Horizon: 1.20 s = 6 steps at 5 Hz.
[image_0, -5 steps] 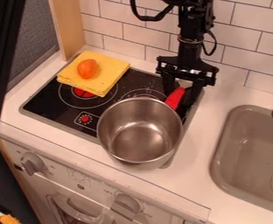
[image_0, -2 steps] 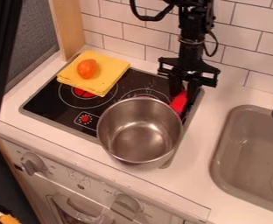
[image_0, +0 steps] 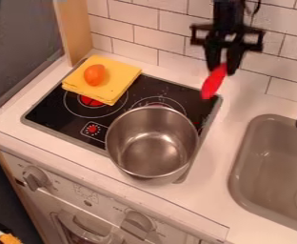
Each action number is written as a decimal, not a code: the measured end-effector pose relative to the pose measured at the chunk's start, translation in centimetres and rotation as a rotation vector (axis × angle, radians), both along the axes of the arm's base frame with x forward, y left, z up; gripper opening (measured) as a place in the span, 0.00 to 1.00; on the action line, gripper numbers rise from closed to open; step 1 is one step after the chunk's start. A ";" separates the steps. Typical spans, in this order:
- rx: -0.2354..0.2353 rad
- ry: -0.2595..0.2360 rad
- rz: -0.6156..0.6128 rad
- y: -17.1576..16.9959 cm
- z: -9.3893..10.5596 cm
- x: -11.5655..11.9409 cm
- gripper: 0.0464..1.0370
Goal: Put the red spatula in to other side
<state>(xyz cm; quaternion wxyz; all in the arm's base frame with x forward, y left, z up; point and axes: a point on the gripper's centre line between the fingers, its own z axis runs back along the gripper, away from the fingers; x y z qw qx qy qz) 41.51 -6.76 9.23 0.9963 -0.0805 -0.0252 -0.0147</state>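
Note:
Above the stove's back right corner hangs the gripper [image_0: 221, 66], shut on the red spatula [image_0: 213, 84]. The red part points down and slightly left, held up off the surface behind and to the right of the pot. Dark fingers cover the spatula's upper end.
A steel pot [image_0: 152, 143] stands on the stove's front right, its base overhanging the front edge. On the back left of the stove [image_0: 62, 125] lies a folded yellow cloth [image_0: 116, 78] with an orange object [image_0: 95, 75] on top. The sink [image_0: 272, 167] is at right; a tiled wall rises behind.
The gripper has taken hold of the red spatula and lifted it up and to the right, away from behind the pot. The pot and cloth have stayed put.

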 end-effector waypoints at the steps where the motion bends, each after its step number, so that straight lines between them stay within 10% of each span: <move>1: -0.010 -0.071 0.000 2.0 3.7 -0.8 0.29; 4: 0.135 -0.171 0.126 17.1 4.5 -11.3 0.29; 6: 0.183 -0.105 0.111 22.0 -1.4 -11.8 0.29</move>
